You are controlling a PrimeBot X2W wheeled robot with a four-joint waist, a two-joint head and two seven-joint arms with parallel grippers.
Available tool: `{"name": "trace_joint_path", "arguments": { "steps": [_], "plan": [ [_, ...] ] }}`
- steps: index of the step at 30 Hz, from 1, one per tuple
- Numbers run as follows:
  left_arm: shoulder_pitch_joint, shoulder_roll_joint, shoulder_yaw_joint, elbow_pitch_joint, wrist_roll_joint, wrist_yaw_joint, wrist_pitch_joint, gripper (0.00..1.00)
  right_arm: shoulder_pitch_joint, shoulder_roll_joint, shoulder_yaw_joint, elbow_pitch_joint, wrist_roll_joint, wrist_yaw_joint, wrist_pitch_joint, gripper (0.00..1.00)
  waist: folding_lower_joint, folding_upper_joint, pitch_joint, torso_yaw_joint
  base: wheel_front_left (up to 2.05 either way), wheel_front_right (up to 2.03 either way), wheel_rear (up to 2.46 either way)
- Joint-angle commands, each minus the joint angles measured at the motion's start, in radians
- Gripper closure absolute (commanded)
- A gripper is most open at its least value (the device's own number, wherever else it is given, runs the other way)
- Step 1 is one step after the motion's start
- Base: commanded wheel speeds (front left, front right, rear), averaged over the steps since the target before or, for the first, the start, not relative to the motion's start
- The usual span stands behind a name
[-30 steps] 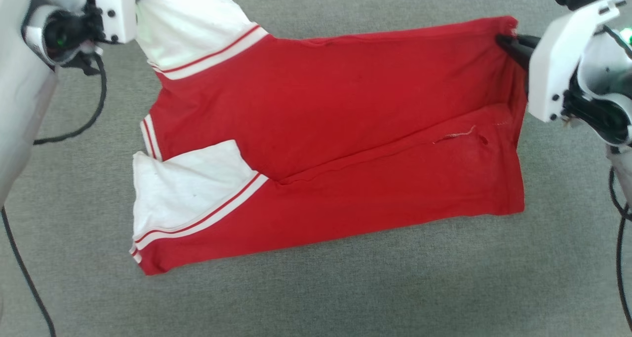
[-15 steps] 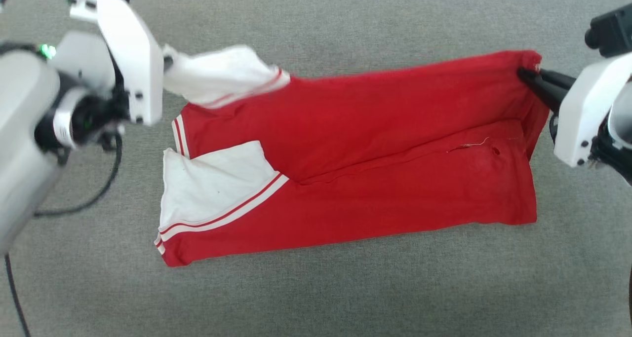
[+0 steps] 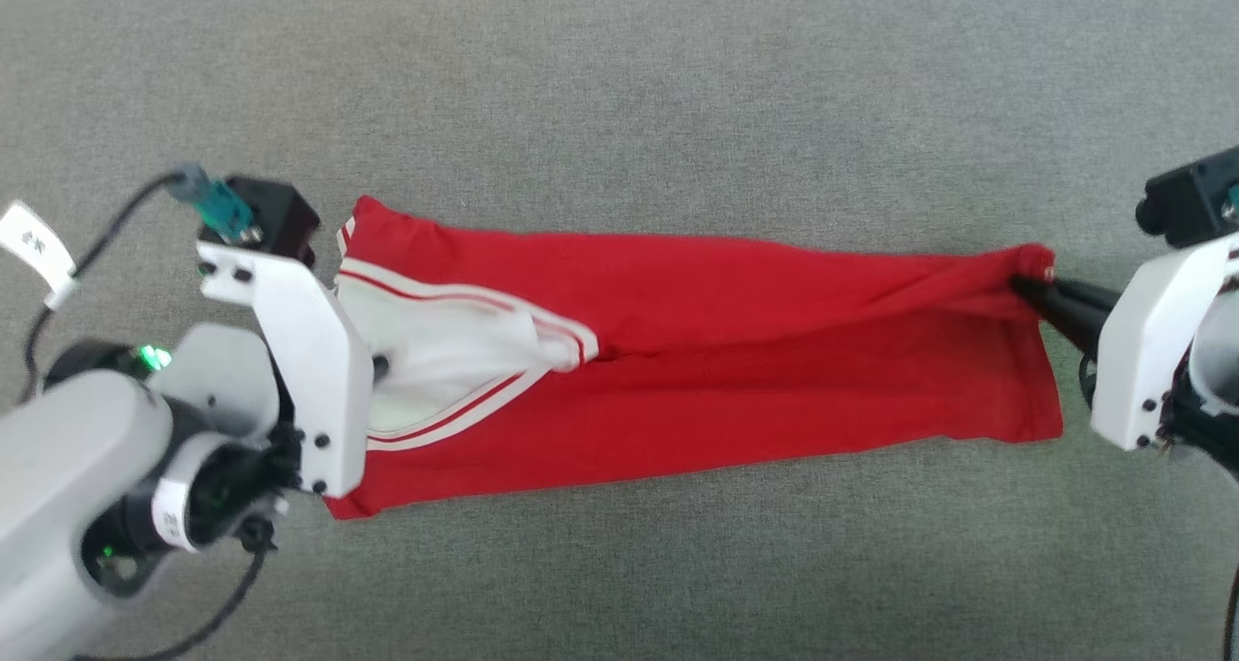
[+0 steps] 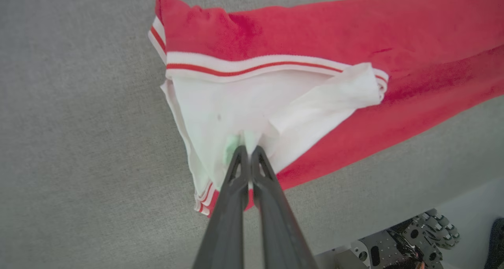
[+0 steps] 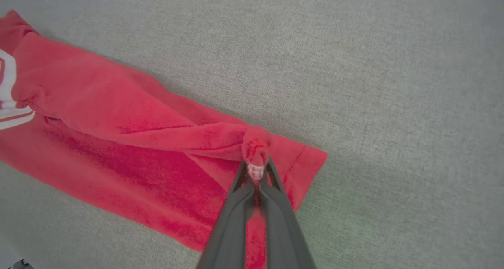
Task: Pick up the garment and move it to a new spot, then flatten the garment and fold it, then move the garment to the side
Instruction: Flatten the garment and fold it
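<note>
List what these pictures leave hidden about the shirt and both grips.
- The garment: head view, the fold hides its front, so no print can be read.
- The left gripper: head view, its tips sit behind the white wrist bracket.
- Layers it pinches: left wrist view, the bunched white sleeve covers them.
- The right gripper: right wrist view, bunched red cloth hides how much is clamped.

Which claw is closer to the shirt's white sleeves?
Left. The left gripper pinches the white sleeves directly; the right gripper clamps the red hem corner at the garment's opposite end.
</note>
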Motion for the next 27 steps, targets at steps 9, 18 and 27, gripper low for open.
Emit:
{"name": "trace_joint_path", "arguments": {
  "steps": [9,18,27],
  "plan": [
    [0.115,-0.084,-0.018,0.161,-0.060,-0.069,-0.074,1.00,0.014,0.078,0.024,0.114,-0.020,-0.001,-0.013,0.67,0.0000,0.0000,0.012,0.000,0.00,0.00,0.00],
    [0.135,-0.126,0.019,0.281,-0.025,-0.181,-0.239,0.00,0.000,0.091,0.028,0.154,-0.001,-0.001,-0.010,0.00,0.0000,0.0000,-0.006,0.001,0.00,0.00,0.00],
    [0.215,-0.101,0.085,0.238,0.008,-0.231,-0.481,0.00,0.041,0.103,-0.086,0.121,0.012,-0.001,0.091,0.00,0.0000,0.0000,-0.021,0.001,0.00,0.00,0.00]
  ]
}}
